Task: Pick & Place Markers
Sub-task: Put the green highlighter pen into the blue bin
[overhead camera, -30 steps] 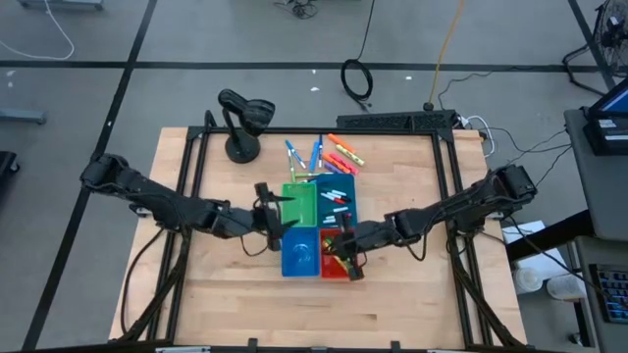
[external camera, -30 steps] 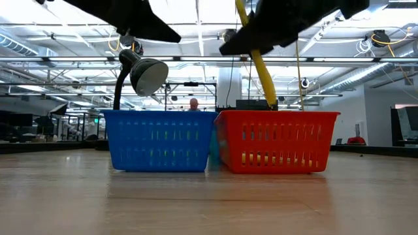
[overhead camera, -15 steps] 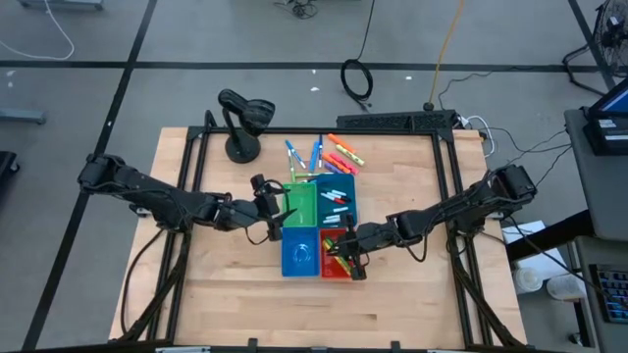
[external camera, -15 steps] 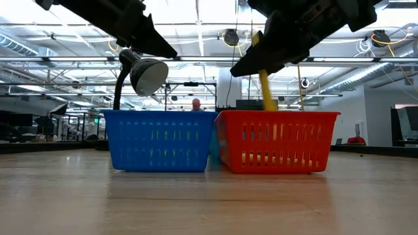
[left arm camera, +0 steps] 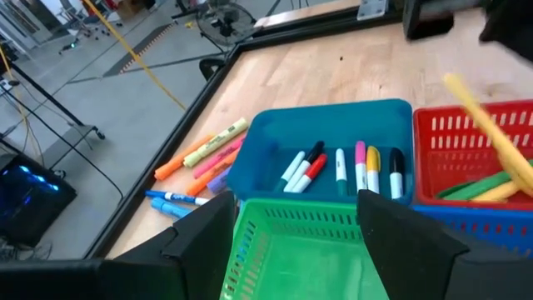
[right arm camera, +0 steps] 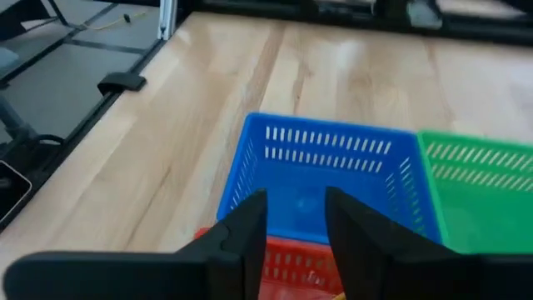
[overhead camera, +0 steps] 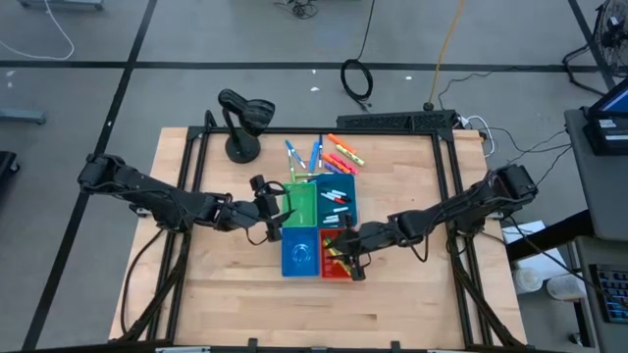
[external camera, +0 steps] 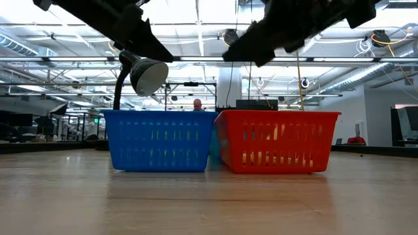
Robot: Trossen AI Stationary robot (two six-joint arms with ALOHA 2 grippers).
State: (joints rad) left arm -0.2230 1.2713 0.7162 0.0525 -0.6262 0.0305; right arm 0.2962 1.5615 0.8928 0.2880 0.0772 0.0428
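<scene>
Four small bins stand in a square: green (overhead camera: 302, 201), teal (overhead camera: 340, 186), blue (overhead camera: 299, 255) and red (overhead camera: 334, 274). A yellow marker (left arm camera: 488, 133) leans slanted in the red bin on green and yellow ones. Several markers (left arm camera: 350, 167) lie in the teal bin, and more markers (overhead camera: 329, 152) lie loose on the table beyond the bins. My left gripper (left arm camera: 296, 225) hovers open and empty above the green bin's left wall. My right gripper (right arm camera: 296, 223) is open and empty above the red bin (right arm camera: 291, 260), pointing toward the blue bin (right arm camera: 325, 179).
A black lamp-like stand (overhead camera: 240, 123) sits on the table's far left part. The loose markers (left arm camera: 200, 158) lie near the far edge, beside the teal bin (left arm camera: 333, 133). Bare wood lies near the blue and red bins (external camera: 196, 202) and to either side.
My right gripper held a yellow marker upright over the red bin, lowered it, and the marker has left the fingers and dropped in, now leaning slanted. My left gripper has shifted slightly toward the far edge, over the green bin.
</scene>
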